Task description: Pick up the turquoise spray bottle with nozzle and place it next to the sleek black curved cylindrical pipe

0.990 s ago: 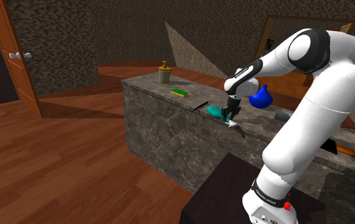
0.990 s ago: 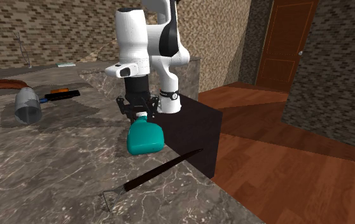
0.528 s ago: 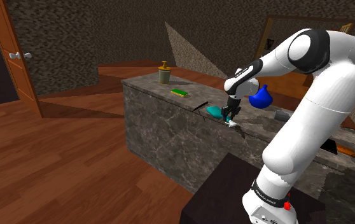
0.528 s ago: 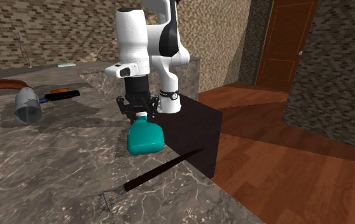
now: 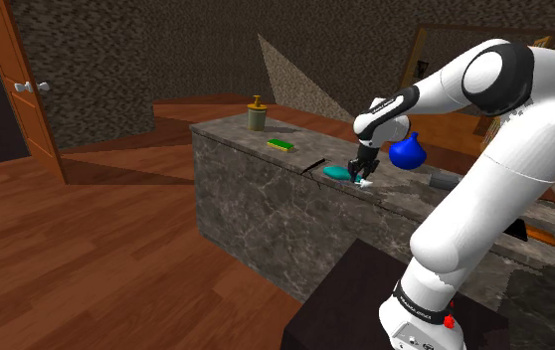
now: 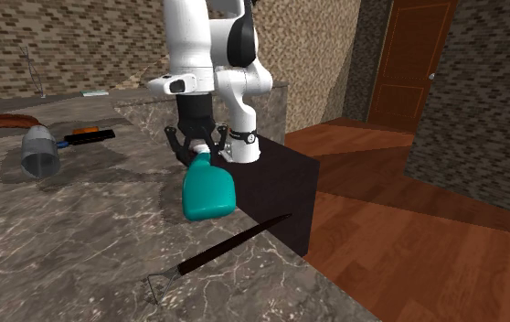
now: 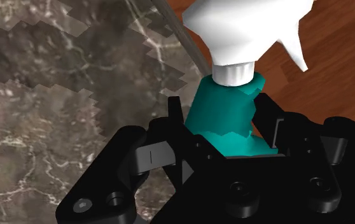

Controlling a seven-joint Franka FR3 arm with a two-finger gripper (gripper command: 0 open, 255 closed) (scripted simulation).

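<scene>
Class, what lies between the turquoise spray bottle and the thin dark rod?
Only bare marble counter, seen in the second exterior view, separates spray bottle from rod.

The spray bottle (image 6: 209,192) has a turquoise body and a plain white nozzle head (image 7: 246,28). The hand (image 7: 224,121) is all black, on an arm (image 5: 509,179) of white with dark joints (a small red dot sits near its base). The tabletop (image 6: 79,247) is dark grey-brown marble, veined with thin pale lines. The stand (image 6: 281,183) is black, and so is the slender rod (image 6: 230,242) on the marble. A rounded vessel (image 5: 406,152) is deep blue, a flat block (image 5: 281,144) green with a yellow edge, a pot (image 5: 257,116) olive, a cylinder (image 6: 39,151) grey. The floor (image 5: 96,259) is reddish-brown planks, the door (image 6: 416,55) warm orange-brown, the wall (image 5: 136,50) dark speckled stone.
</scene>
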